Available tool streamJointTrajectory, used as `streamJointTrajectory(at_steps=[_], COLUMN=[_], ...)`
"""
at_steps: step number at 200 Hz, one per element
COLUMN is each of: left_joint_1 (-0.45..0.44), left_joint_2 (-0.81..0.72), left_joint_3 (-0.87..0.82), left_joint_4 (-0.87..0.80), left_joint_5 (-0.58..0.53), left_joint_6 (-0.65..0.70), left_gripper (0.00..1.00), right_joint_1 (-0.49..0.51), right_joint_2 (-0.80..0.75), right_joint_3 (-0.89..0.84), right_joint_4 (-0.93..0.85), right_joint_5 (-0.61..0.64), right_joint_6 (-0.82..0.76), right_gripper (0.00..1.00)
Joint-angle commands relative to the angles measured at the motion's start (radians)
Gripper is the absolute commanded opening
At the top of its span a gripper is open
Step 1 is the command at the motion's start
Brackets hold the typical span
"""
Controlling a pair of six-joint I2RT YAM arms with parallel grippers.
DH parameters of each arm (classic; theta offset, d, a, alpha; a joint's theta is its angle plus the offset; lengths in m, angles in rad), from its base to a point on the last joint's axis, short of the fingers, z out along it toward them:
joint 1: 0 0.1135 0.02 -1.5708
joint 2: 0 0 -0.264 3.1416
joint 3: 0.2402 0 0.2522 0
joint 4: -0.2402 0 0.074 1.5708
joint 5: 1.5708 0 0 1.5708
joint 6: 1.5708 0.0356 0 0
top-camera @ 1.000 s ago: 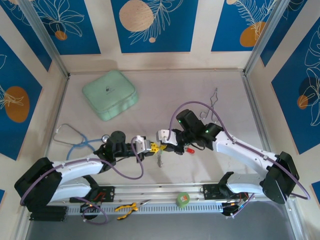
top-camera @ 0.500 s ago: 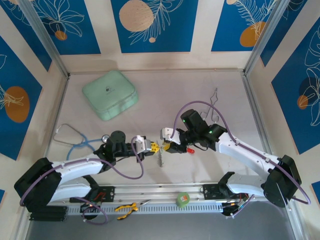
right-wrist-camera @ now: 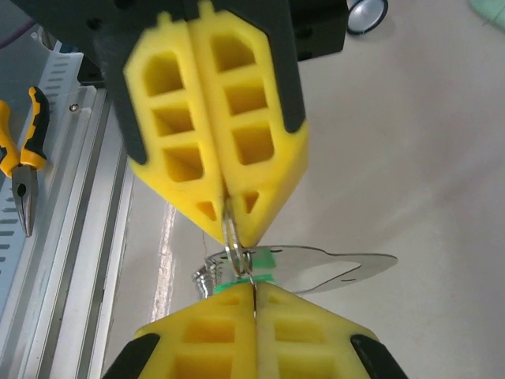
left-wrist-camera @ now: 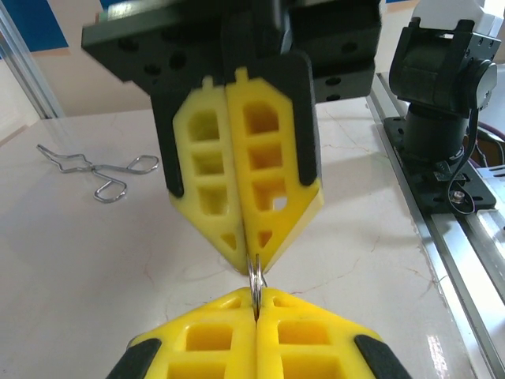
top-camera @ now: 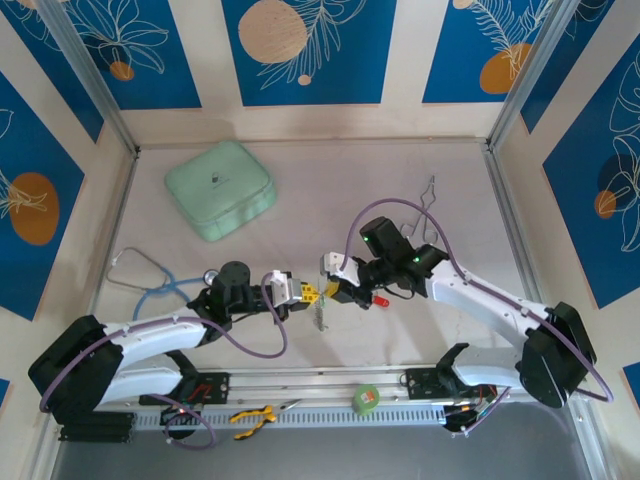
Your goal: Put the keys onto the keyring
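A: Fingers [left-wrist-camera: 205,343] of the left gripper [left-wrist-camera: 256,298] and the right gripper [right-wrist-camera: 254,290] are close together, nearly tip to tip, both pinching the keyring [right-wrist-camera: 233,241] over the middle of the table [top-camera: 400,180].
B: Keys?
A: Green key [right-wrist-camera: 331,268] is right against the keyring. Red key [top-camera: 380,299] lies just right of the grippers.

— Can we read any lettering on the table?
— None. On the far left, the mint-green case [top-camera: 235,200] bears a small dark emblem [top-camera: 215,181] on its lid, too small for us to make out.
— And the walls?
— The blue panels [top-camera: 300,50] at the far side carry drawn leaves and circles; we read no words or numbers there.
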Motion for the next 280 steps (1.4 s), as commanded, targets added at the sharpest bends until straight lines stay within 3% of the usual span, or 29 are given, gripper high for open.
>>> streamJointTrajectory(at_steps=[1, 27, 62, 146, 179, 192, 207, 220, 250, 280], left_joint_1=[-0.005, -0.005, -0.005, -0.005, -0.005, -0.004, -0.004, -0.004, -0.006, -0.009], left_joint_2=[-0.003, 0.0, 0.016, 0.045, 0.053, 0.054, 0.046, 0.033, 0.004, 0.011], left_joint_3=[0.021, -0.001, -0.015, -0.02, -0.02, -0.02, -0.023, -0.023, 0.037, 0.075], left_joint_4=[0.099, 0.114, 0.152, 0.204, 0.219, 0.22, 0.202, 0.157, -0.055, -0.104], left_joint_5=[0.04, 0.032, 0.028, 0.042, 0.042, 0.032, -0.002, -0.026, -0.034, -0.03], left_joint_6=[-0.013, -0.016, -0.033, -0.063, -0.071, -0.075, -0.075, -0.057, 0.021, 0.053], left_gripper=[0.0, 0.0, 0.0, 0.0, 0.0, 0.0, 0.21, 0.26, 0.24, 0.18], right_joint_1=[-0.004, -0.009, -0.013, -0.005, -0.005, -0.005, 0.0, 0.012, 0.055, 0.095], right_joint_2=[0.02, -0.045, -0.098, -0.076, -0.076, -0.078, -0.079, -0.077, -0.045, -0.006], right_joint_3=[-0.004, -0.047, -0.1, -0.098, -0.095, -0.088, -0.067, -0.041, 0.038, 0.102], right_joint_4=[-0.008, 0.06, 0.136, 0.199, 0.198, 0.18, 0.138, 0.081, -0.063, -0.124], right_joint_5=[-0.03, -0.047, -0.09, -0.113, -0.118, -0.107, -0.067, -0.012, 0.11, 0.159], right_joint_6=[0.027, 0.029, 0.017, 0.051, 0.054, 0.052, 0.028, -0.01, -0.102, -0.129], right_gripper=[0.0, 0.25, 0.28, 0.2, 0.0, 0.0, 0.0, 0.0, 0.0, 0.0])
